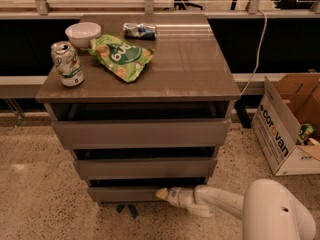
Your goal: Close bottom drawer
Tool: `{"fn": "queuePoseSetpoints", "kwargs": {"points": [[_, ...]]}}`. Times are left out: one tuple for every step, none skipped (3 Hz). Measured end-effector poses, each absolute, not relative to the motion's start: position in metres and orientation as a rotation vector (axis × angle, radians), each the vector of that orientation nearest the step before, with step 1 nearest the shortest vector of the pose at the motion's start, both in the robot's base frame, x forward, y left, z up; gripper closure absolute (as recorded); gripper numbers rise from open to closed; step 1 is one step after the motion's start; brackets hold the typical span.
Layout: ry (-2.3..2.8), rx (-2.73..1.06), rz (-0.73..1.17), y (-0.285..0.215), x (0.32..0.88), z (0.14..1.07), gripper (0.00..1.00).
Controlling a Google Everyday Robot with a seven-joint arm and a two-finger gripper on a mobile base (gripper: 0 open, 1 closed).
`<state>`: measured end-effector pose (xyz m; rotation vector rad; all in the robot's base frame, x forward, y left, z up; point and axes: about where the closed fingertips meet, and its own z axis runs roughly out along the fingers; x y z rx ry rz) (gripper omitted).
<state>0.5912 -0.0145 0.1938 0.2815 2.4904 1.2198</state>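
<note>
The bottom drawer (122, 193) is the lowest of three grey-brown fronts on the cabinet. Its flat front panel sits nearly in line under the middle drawer front (145, 167), with a dark gap above it. My gripper (162, 194) is at the end of the white arm that reaches in from the lower right. Its tip touches the right part of the bottom drawer front. The top drawer front (141, 133) is taller and wider, above both.
On the cabinet top (195, 69) stand a soda can (67, 63), a white bowl (83, 34), a green chip bag (120, 56) and a small packet (139, 30). An open cardboard box (288, 129) stands on the floor at the right. A dark ledge runs behind the cabinet.
</note>
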Motion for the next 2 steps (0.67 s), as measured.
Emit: {"fn": "queuePoseSetpoints", "kwargs": {"points": [[2.453,0.204,1.32,-0.007,0.537,0.203,1.0],[2.403,0.151,1.435,-0.006,0.488,0.22,1.0]]}}
